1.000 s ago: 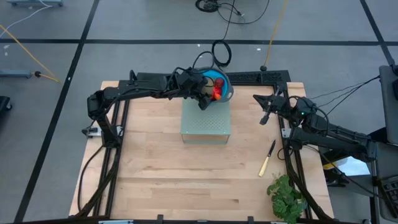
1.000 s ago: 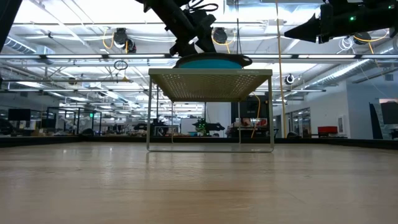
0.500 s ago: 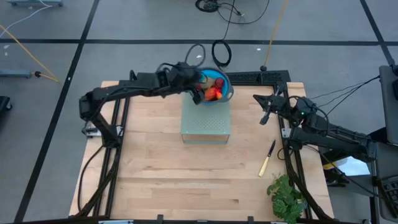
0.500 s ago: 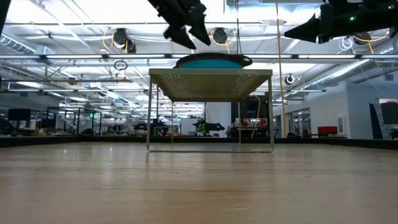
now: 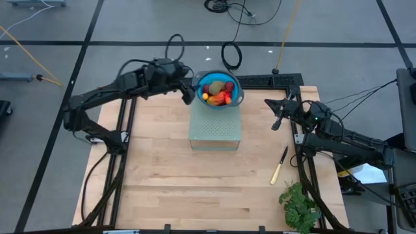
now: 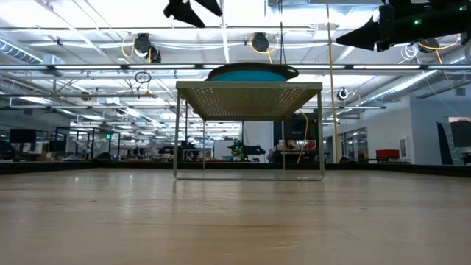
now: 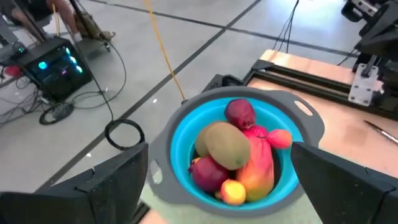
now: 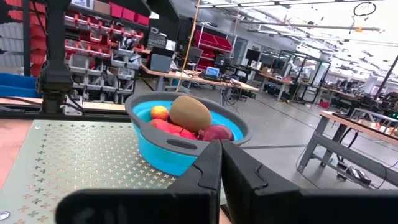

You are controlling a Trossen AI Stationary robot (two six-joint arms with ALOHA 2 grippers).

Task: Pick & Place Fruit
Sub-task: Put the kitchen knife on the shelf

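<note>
the left gripper [image 5: 187, 89], fingers spread wide and empty, hangs just beside the blue bowl [image 5: 234, 96] on the perforated stand [image 5: 215, 132]. the fruit [image 7: 236, 158] fills that bowl: a brownish-green oval on top, two dark red rounds, a long orange-red piece lying across. the right gripper [image 5: 277, 121], fingers pressed together on nothing, waits well apart.

overhead, table-level, two wrist views (all sharing the blue bowl [image 5: 218, 90])

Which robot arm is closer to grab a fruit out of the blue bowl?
Probably the left. The left gripper hangs open right beside the blue bowl of fruit; the right gripper waits shut, farther off.
</note>
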